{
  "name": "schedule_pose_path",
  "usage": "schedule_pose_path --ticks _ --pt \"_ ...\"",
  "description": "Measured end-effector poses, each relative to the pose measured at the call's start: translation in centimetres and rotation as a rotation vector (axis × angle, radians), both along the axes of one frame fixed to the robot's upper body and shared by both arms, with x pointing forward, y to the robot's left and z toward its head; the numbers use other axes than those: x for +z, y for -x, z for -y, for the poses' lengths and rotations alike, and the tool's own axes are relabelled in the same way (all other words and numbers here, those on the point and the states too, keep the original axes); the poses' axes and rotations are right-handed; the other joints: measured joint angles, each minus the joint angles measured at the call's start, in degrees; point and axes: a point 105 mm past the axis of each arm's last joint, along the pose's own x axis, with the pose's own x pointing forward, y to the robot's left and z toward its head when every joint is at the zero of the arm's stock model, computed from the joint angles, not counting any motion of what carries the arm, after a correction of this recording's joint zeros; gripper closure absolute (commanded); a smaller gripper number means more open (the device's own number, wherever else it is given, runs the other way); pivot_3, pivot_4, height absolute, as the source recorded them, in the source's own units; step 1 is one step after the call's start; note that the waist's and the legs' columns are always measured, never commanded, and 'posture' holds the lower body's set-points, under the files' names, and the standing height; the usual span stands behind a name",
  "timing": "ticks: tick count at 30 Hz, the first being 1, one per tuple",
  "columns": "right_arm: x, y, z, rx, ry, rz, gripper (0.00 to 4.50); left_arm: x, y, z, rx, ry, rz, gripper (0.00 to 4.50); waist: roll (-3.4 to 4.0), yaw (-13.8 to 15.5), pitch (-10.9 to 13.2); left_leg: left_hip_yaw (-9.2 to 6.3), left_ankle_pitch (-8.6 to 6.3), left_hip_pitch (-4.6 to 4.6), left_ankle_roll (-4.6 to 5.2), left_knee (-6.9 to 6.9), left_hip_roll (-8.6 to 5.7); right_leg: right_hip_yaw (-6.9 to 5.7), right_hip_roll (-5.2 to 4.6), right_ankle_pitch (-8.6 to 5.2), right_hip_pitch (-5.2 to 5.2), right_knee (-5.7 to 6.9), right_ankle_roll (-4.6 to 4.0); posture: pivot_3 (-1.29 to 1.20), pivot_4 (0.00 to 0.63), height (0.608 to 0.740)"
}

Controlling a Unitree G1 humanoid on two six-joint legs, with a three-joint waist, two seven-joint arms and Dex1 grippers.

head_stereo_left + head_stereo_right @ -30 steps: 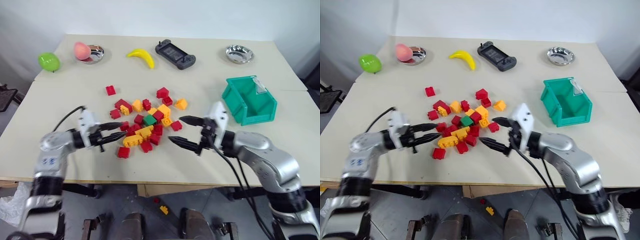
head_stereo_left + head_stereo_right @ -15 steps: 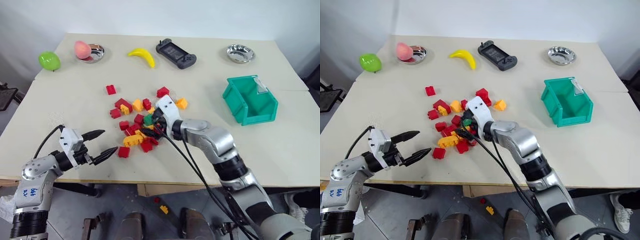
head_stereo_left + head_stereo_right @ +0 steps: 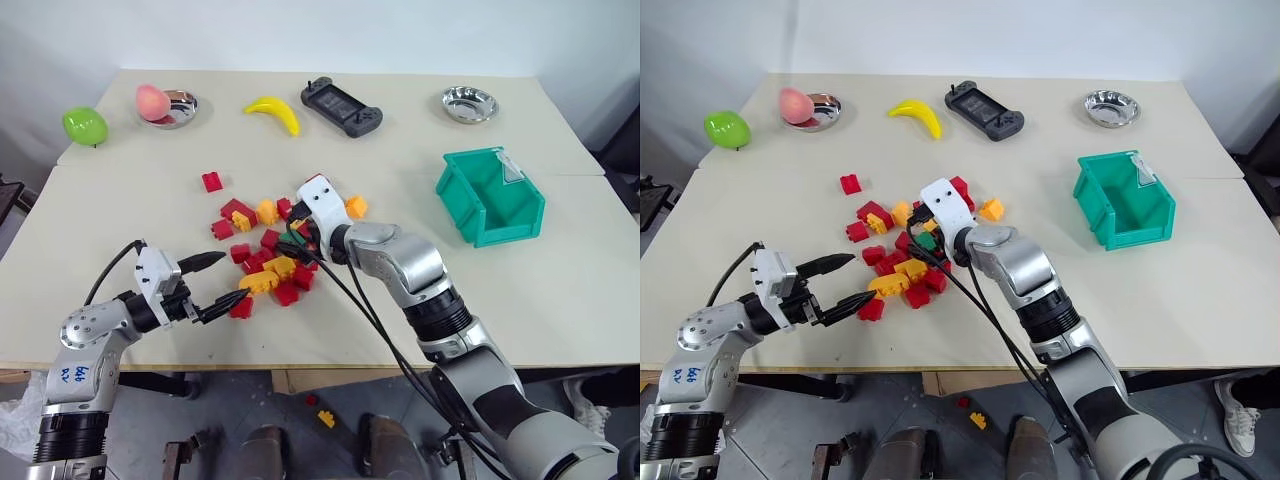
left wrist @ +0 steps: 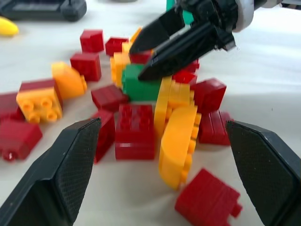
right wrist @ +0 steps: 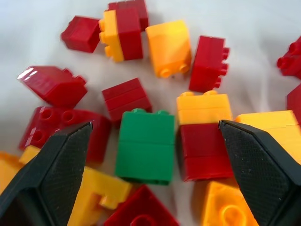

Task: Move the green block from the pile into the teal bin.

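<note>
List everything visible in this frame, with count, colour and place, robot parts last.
green block: one, dark green, in the pile, between the right gripper's fingertips
pile: about two dozen red and yellow-orange bricks, table centre
teal bin: one, right side
steel bowls: two, far right and far left
peach: one, pink, in the left bowl
banana: one, yellow, far edge
game controller: one, black, beside the banana
lime-green fruit: one, far left
table: one, beige
left gripper: open, beside the pile
right gripper: open, over the pile
</note>
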Motion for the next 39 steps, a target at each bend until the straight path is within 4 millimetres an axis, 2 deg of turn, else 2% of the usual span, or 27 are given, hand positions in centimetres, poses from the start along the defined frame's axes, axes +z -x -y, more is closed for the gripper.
schedule_pose_path --ticks 5,9,13,17,20,24,27,33,39 --pt "-1.1 2.6 -1.4 0.101 0.048 -0.054 0.00 0.3 -0.2 0.5 -0.017 0.001 0.012 0.03 0.00 0.0 0.0 0.05 -0.01 -0.01 0.00 -0.02 0.00 0.00 0.01 0.00 -0.04 0.00 -0.01 0.00 0.150 0.740" --pt "-1.4 3.1 -1.6 0.125 0.053 -0.062 0.00 0.2 -0.3 0.7 -0.019 0.010 0.010 0.03 0.00 0.0 0.0 0.09 -0.02 0.00 0.00 -0.02 0.01 0.01 0.01 0.00 -0.05 0.00 -0.01 0.00 0.150 0.740" --pt "-1.4 2.5 -1.4 0.103 0.035 -0.065 0.00 0.2 -0.3 0.8 -0.018 0.014 0.010 0.03 0.00 0.0 0.0 0.10 -0.02 0.00 0.00 -0.02 0.01 0.01 0.01 0.00 -0.05 0.00 -0.01 0.00 0.150 0.740" --pt "-1.3 -0.2 -0.2 -0.014 0.023 -0.047 0.00 0.1 -0.2 0.9 -0.024 0.016 0.006 0.03 0.00 0.0 0.0 0.12 -0.02 0.01 0.00 -0.02 0.01 0.02 0.01 0.00 -0.05 0.00 -0.02 0.00 0.150 0.740" --pt "-1.3 -0.7 -0.9 -0.033 0.019 -0.039 0.00 0.0 -0.2 0.9 -0.028 0.015 0.006 0.03 0.00 -0.1 0.0 0.12 -0.02 0.01 0.00 -0.02 0.03 0.02 0.02 0.01 -0.06 0.02 -0.02 0.00 0.150 0.740" --pt "-1.4 -0.9 -1.3 -0.036 0.020 -0.030 0.83 0.1 -0.2 0.9 -0.030 0.011 0.013 0.00 -0.01 -0.4 0.0 0.14 -0.02 0.04 -0.01 -0.01 0.06 0.03 0.03 0.02 -0.05 0.04 -0.04 0.00 0.150 0.740" --pt "-1.5 -1.0 -1.4 -0.044 0.007 -0.042 1.92 0.1 -0.2 0.7 -0.026 0.006 0.014 0.00 -0.01 -0.6 0.0 0.14 -0.02 0.04 -0.01 -0.01 0.07 0.03 0.04 0.01 -0.05 0.04 -0.05 0.00 0.150 0.740" --pt "-1.6 -1.2 -2.0 -0.057 -0.014 -0.044 3.68 0.2 -0.2 0.7 -0.025 0.005 0.022 0.00 0.00 -1.1 0.0 0.14 -0.04 0.03 -0.03 -0.03 0.08 0.01 0.04 0.01 -0.07 0.04 -0.06 0.00 0.150 0.740" --pt "-1.5 -1.4 -1.8 -0.042 -0.010 -0.001 3.68 -0.1 -0.3 0.4 -0.015 0.009 0.009 0.00 -0.01 -1.3 0.0 0.17 -0.07 0.03 -0.03 -0.05 0.08 0.01 0.05 0.01 -0.10 0.01 -0.06 0.00 0.150 0.740"
